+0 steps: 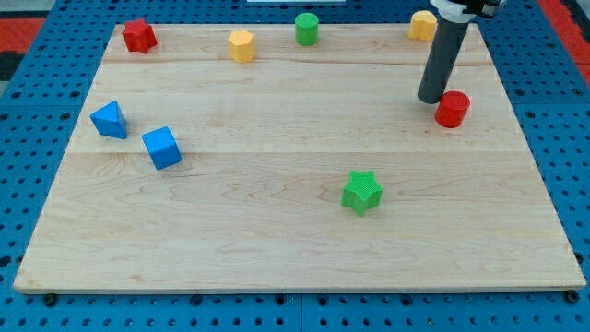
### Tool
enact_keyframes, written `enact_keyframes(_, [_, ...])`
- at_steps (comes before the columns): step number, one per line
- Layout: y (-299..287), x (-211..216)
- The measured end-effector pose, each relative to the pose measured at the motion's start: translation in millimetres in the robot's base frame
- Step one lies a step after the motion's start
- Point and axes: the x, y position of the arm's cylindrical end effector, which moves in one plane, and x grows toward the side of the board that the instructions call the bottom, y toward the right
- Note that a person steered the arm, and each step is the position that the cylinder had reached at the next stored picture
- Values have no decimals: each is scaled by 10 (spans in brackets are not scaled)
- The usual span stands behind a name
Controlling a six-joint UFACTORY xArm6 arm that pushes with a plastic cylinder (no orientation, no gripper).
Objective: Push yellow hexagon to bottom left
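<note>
Yellow hexagon (241,45) waits far to the view's left of my tip (430,99), near the bench's (277,249) top edge.
My tip, a bare rod that holds nothing, stands just beside the red cylinder (452,109), probably between pushes. A second yellow block (422,25) above it is partly hidden by the arm, its shape unclear.

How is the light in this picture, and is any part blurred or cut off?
Camera view: even, soft light, only faint shadows under the blocks, no strong glare on the wooden board. The green star and blue blocks look sharp. The rod runs out of frame at the view's top; my tip stands just left of the red cylinder.
</note>
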Motion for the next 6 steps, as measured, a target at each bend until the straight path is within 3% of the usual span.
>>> enact_keyframes(1, [-113,-130])
enact_keyframes(6, [-1916,-854])
